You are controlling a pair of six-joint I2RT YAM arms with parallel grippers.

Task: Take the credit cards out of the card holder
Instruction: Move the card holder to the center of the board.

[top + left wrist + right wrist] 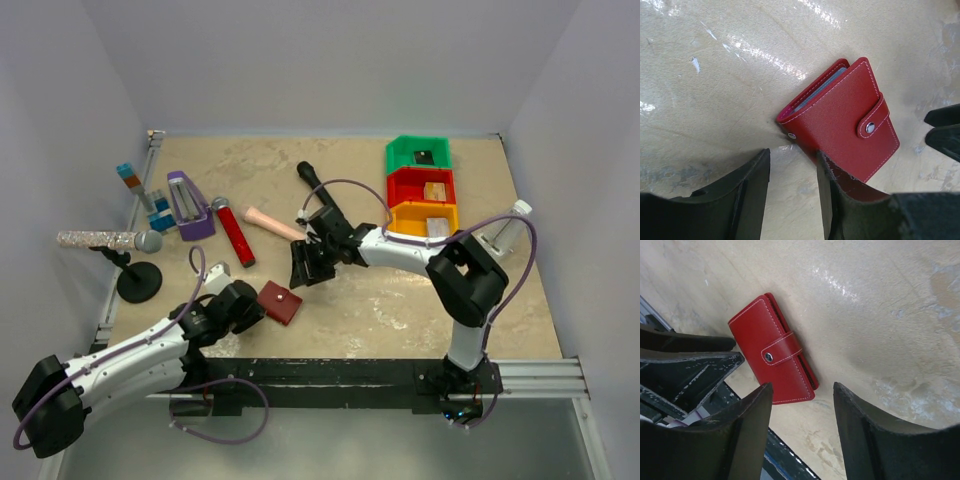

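The wallet [845,120] just ahead of the left claw [792,159] is dark red, with white stitching along its edges and strap. It has a silver snap [870,127], and pale grey-blue sleeves [815,92] show at its side. The left claw and the right claw [802,390] are both black. The table [400,300] under them is beige, mottled with paler patches. Off to the right of the right claw stand a green bin [400,150], a red bin [402,185] and an orange bin [405,220].

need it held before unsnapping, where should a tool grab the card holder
Probably across its narrow width, spine edge to strap edge, coming down from above: the card holder lies flat and snapped shut on the table, so only its thin sides are exposed. Avoid the strap.
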